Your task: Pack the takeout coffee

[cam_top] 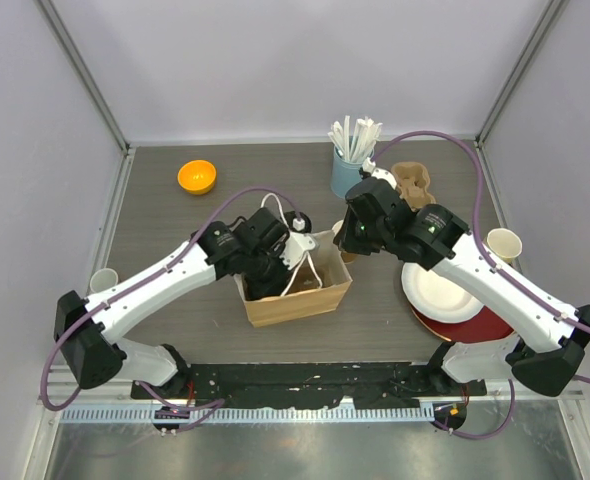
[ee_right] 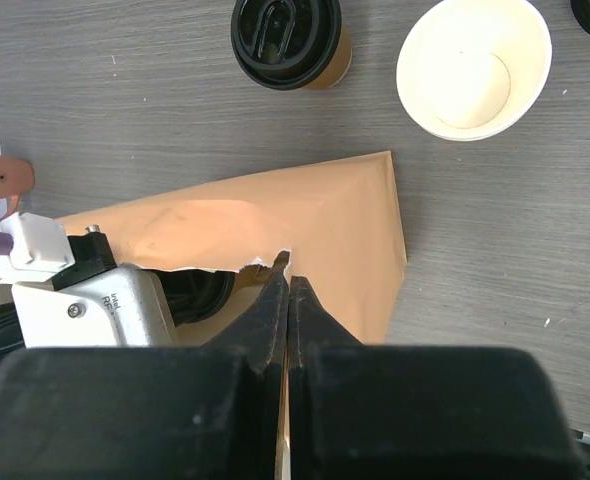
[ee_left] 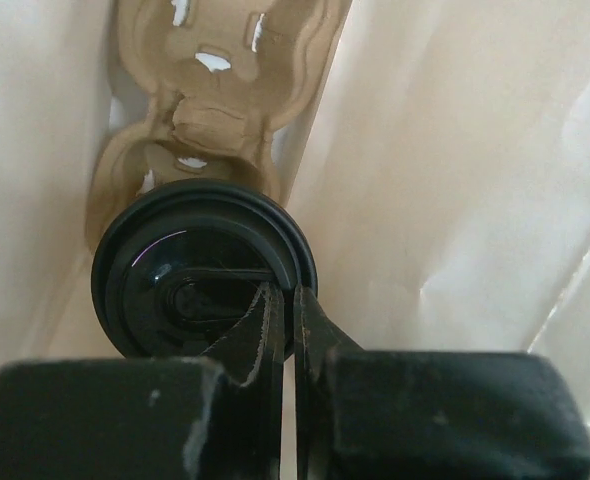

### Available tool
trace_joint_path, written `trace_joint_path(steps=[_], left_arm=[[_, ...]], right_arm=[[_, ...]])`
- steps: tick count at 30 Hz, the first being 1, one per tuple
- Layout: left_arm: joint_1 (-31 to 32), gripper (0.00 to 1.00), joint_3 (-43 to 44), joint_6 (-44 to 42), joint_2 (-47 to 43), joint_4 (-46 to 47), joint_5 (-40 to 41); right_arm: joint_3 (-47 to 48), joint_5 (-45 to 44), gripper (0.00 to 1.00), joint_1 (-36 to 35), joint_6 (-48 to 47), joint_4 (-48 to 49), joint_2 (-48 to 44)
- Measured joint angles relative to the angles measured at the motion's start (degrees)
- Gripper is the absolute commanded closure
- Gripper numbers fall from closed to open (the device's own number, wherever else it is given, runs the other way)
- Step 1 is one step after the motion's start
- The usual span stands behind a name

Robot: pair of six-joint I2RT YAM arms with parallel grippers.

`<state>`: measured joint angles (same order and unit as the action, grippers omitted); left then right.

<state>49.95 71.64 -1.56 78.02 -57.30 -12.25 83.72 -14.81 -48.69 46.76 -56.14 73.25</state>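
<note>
Standing next to the rig: the left pincer (ee_left: 287, 292) is down inside the open brown paper bag (cam_top: 300, 300) in the middle of the grey wood-grain tabletop (cam_top: 175, 220). It's narrowed to a thin slit right at the rim of a round black plastic lid (ee_left: 200, 270). Can't tell if it's actually nipping that rim or just touching it. The lid tops a coffee cup whose body is hidden underneath. It sits in a moulded brown pulp carrier (ee_left: 215, 100) at the bottom of the bag. The right pincer (ee_right: 286, 268) is squeezed tight on the bag's torn top edge. A second kraft-brown paper cup with a black lid (ee_right: 287, 40) stands on the tabletop just past the bag, with an open pale cup (ee_right: 473, 65) near it, not touching. At the back there's a light-blue cup of white wrapped straws (cam_top: 350, 170) and a spare pulp carrier (cam_top: 412, 182) beside it. An orange bowl (cam_top: 197, 177) sits off to the left. A white plate (cam_top: 435, 295) on a red plate (cam_top: 475, 328) lies under the right arm.
</note>
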Motion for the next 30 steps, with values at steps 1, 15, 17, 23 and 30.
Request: trace_joint_path(steps=[1,15,17,23,30], left_arm=[[-0.1,1.0,-0.4,0.0,0.0,0.1,0.0],[-0.1,0.52,-1.2,0.9,-6.1,1.4,-0.4],[-0.1,0.52,-1.1,1.0,-7.6,1.8,-0.5],[-0.1,0.46,2.4,1.1,-9.7,1.8,-2.4],[-0.1,0.41,9.2,1.1,-11.0,1.8,-4.7]], right_arm=[[-0.1,0.1,0.99,0.0,0.0,0.0,0.0],[-0.2,0.4,0.99,0.0,-0.4,0.3,-0.3],[-0.2,0.5,0.99,0.0,-0.5,0.3,-0.3],[-0.2,0.5,0.99,0.0,-0.6,0.3,-0.3],[-0.2,0.8,0.99,0.0,-1.4,-0.1,-0.3]])
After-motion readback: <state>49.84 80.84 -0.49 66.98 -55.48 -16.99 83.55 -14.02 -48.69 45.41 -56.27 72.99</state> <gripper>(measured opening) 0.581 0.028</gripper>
